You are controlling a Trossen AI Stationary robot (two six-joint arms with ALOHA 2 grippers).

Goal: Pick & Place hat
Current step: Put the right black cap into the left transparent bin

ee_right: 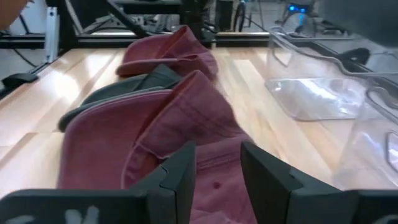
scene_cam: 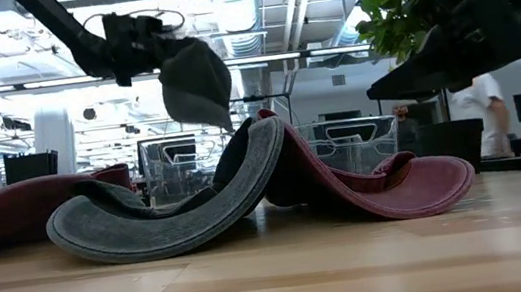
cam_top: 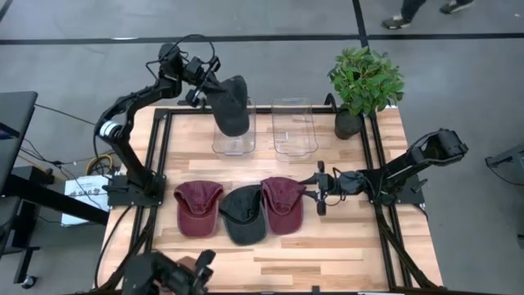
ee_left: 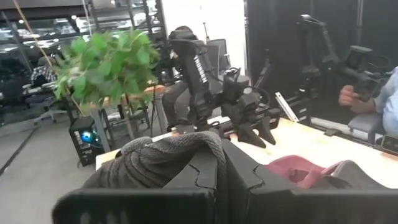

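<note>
A dark grey hat (cam_top: 232,104) of soft, ribbed-looking fabric is held aloft by the left pincer (cam_top: 206,88), whose fingers are clenched on its crown; it hangs limp, above the left clear bin (cam_top: 235,131) at the far side of the desk (cam_top: 344,238). In the left wrist view the same hat (ee_left: 163,163) is seen bunched between the pincer's dark fingers (ee_left: 208,168).

Three more hats are laid in a row on the near half of the desk: a maroon hat (cam_top: 198,207) on the left, a second grey hat (cam_top: 245,213) in the middle and another maroon hat (cam_top: 283,203) on the right, the middle one overlapped by the right one. A second clear bin (cam_top: 295,126) stands beside the first, and a potted plant (cam_top: 365,82) is set at the far right corner.

The right pincer (cam_top: 321,188) is held low, just beside the right maroon hat, with its fingers released and nothing between them; in the right wrist view the maroon cloth (ee_right: 186,130) is seen beyond the open fingers (ee_right: 180,171).

From the low view the curled brims of the grey hat (scene_cam: 179,212) and the maroon hat (scene_cam: 387,190) are shown, and a person (scene_cam: 484,117) is seen in the room behind. Only shoes (cam_top: 399,21) are caught by the high view.
</note>
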